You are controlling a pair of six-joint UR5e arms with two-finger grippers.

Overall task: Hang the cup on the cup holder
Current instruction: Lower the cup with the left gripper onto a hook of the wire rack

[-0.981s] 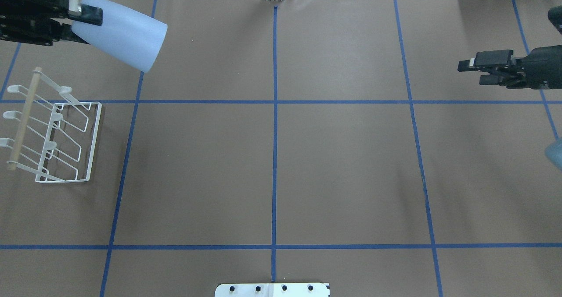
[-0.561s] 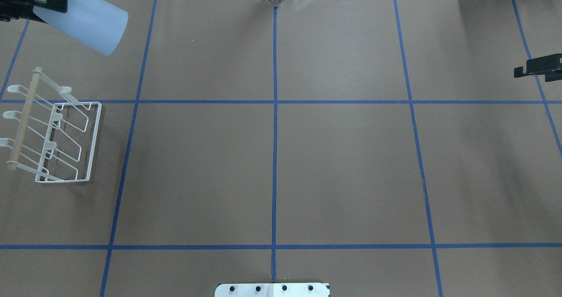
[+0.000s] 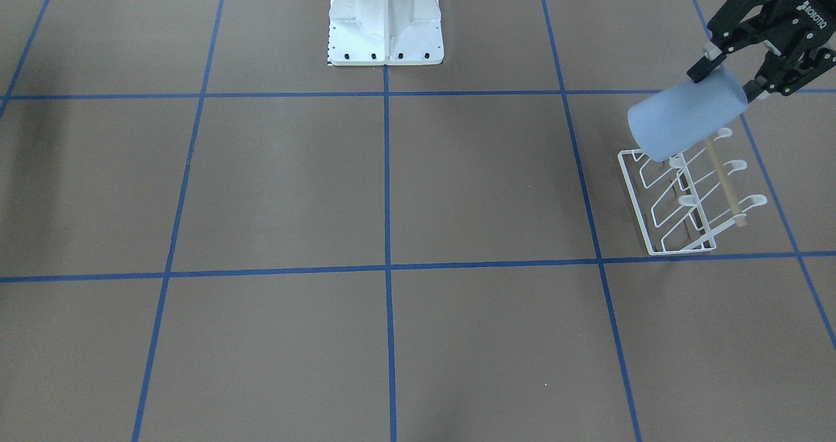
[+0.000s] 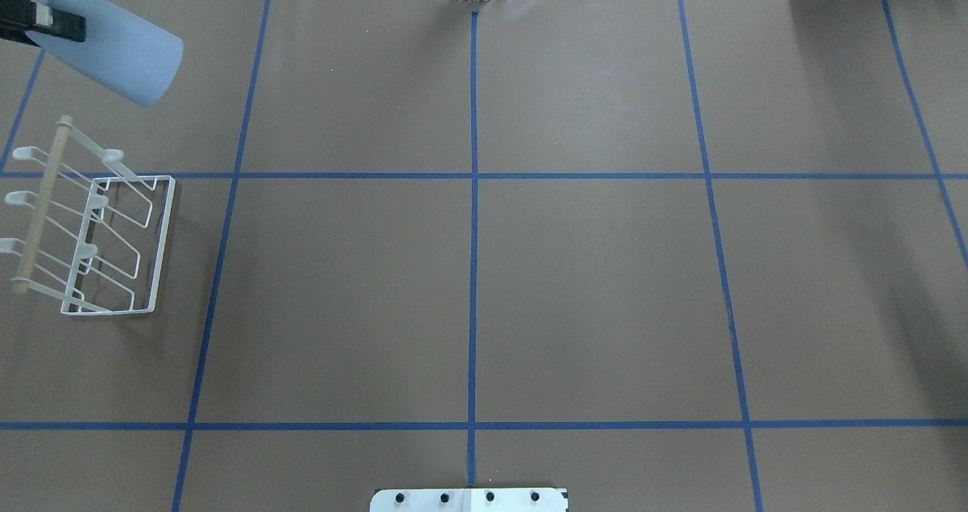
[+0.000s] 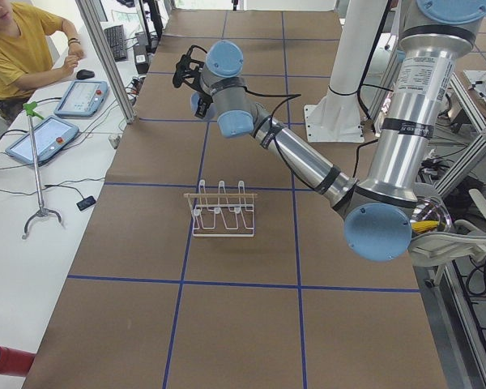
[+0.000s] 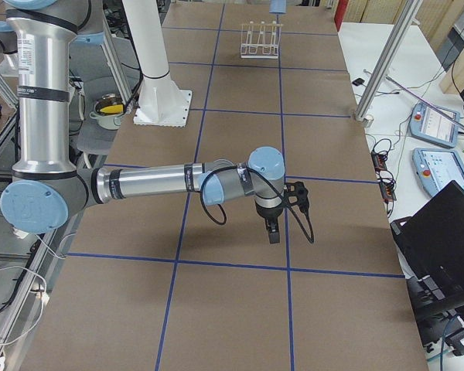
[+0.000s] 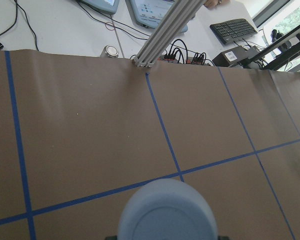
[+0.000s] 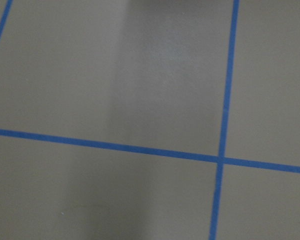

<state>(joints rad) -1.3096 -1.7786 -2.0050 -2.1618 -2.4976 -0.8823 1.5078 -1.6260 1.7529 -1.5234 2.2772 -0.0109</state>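
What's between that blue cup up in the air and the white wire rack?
Nothing. In the overhead view, only bare brown table paper shows between the cup and the cup holder.

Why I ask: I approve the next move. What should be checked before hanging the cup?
1. Grip: ok, fingers of the left gripper clamp the cup at its narrow end.
2. Cup's wide end tilted downward: ok.
3. cup holder upright, prongs bare: ok.
4. Cup lined up over a prong: not ok, it hangs high above the holder.
5. right gripper away from the holder: ok; open or shut, cannot tell.
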